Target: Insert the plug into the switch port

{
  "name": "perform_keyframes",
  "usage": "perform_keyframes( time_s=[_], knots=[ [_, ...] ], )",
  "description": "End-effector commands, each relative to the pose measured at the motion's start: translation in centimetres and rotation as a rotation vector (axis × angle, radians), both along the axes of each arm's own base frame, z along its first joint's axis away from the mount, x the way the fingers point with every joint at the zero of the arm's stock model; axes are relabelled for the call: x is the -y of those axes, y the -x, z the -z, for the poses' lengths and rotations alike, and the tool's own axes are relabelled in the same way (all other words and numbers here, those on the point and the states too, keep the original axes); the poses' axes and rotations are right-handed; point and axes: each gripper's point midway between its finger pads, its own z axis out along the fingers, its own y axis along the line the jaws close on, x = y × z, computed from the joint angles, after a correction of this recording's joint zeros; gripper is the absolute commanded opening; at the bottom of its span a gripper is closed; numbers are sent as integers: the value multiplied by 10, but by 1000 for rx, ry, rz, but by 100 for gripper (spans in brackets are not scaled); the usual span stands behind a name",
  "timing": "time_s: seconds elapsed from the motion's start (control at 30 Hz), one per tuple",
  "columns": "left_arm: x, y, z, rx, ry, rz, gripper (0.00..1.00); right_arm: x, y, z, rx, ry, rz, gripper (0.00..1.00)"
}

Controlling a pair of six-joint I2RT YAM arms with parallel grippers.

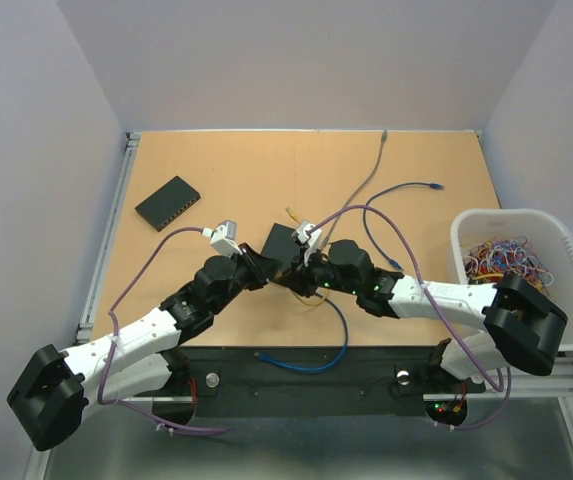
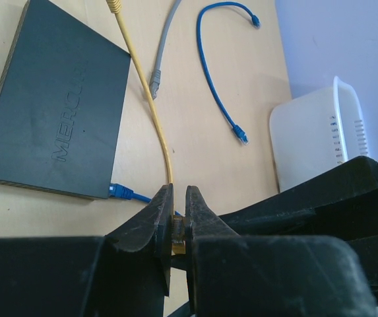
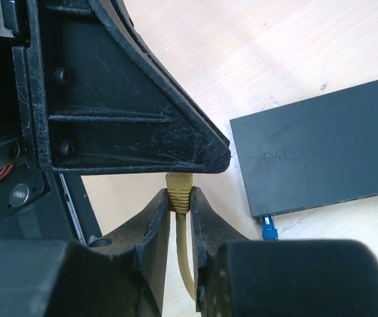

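Your right tool (image 3: 180,193) is pinched narrow on the boot of the yellow plug (image 3: 179,185), and both pads appear to touch it. Your left tool (image 2: 178,191) is clamped shut on the nose of that same plug, so the two tools meet end to end over it. I read this as a regrip, handing the plug to the right tool so that its nose comes free for the port.

Make sure the right grip is firm before you let the left one open. If the boot slips, the plug will twist between the pads. Hold it by the boot only, with the whole clear nose sticking out past the fingertips. I cannot tell which way the latch tab faces, so check it against the port before you commit.

The yellow cable (image 2: 150,99) trails away across the worktop (image 1: 266,170). Give it slack so it doesn't drag the plug off line.

The switch (image 2: 50,105) lies just beside both tools. A blue plug (image 2: 119,191) is already seated in its near edge. Aim for a free port along that edge, though the openings themselves are hard to make out.

Bring the nose square to the port face and push straight along the port's axis. The switch looks light and will likely slide, so brace its far side with the freed left tool. Leave alone the second switch (image 1: 166,203), which sits well apart at the left.
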Motion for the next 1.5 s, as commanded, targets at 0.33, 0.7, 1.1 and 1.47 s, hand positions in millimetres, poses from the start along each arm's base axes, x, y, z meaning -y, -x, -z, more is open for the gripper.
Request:
perform_keyframes(
  time_s=[0.33,0.7,1.1,1.47],
  knots=[
    [1,-9,-14,66,-7,11,59,24,-33,-19,83,19,243,1],
    [-29,-41,17,35,-118,-61,67,101,-72,47,91,439,601,1],
    [-50,-84,37,21,-145,-112,64,86,-55,113,-24,604,431,0],
    [-33,-100,62,34,-184,-32,61,58,-51,103,-30,534,325,1]
  ],
)
